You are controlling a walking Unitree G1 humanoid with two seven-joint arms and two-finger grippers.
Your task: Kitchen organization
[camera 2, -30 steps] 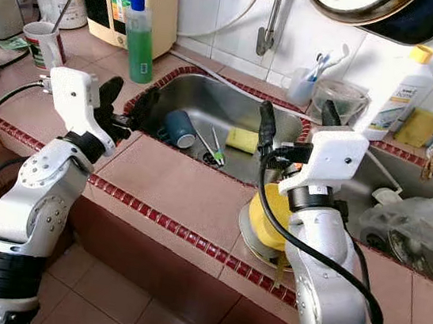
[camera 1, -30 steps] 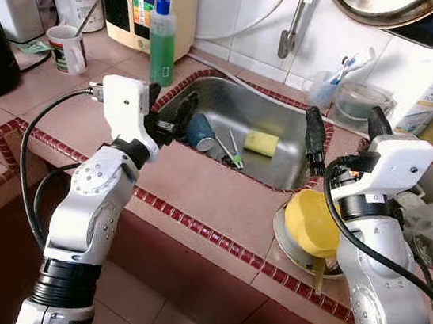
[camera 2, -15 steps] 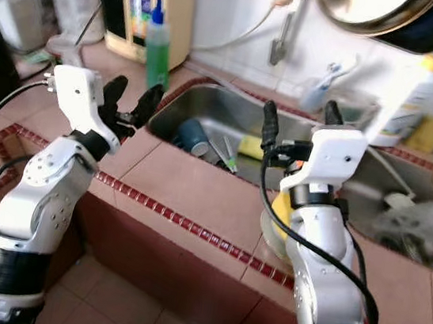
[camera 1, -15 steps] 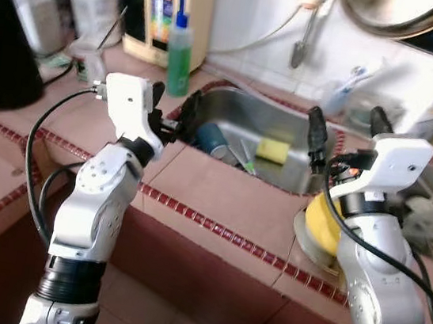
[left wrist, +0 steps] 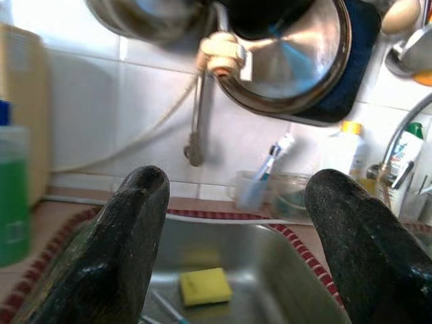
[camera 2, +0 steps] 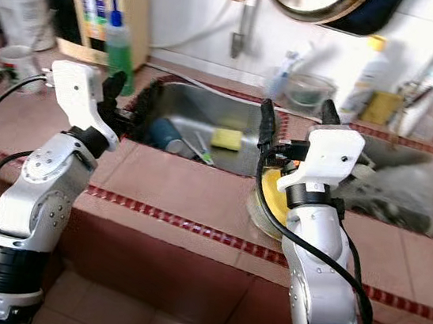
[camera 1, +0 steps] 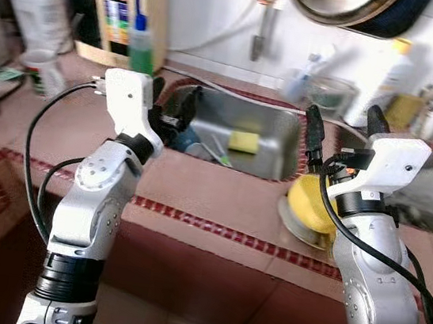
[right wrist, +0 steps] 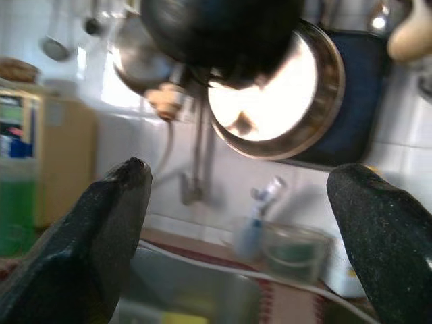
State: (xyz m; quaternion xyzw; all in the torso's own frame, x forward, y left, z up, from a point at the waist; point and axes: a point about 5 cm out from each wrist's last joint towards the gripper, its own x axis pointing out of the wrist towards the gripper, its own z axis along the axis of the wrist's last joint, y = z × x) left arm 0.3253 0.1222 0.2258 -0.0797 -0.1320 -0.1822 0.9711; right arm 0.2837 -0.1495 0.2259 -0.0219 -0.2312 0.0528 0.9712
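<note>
View's swung since half a second back, so more counter shows on the right; both arms still raised, nothing grabbed; left gripper fingers spread over the near-left rim of the stainless steel sink; right gripper spread wide above the yellow bowl by the sink's right edge; yellow rectangular sponge sits in the basin.

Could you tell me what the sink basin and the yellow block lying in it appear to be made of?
The sink basin looks like brushed stainless steel: grey, with soft reflections on its walls. The yellow block is probably a foam sponge: matte, with soft rounded edges, though its texture is too blurred to confirm.
</note>
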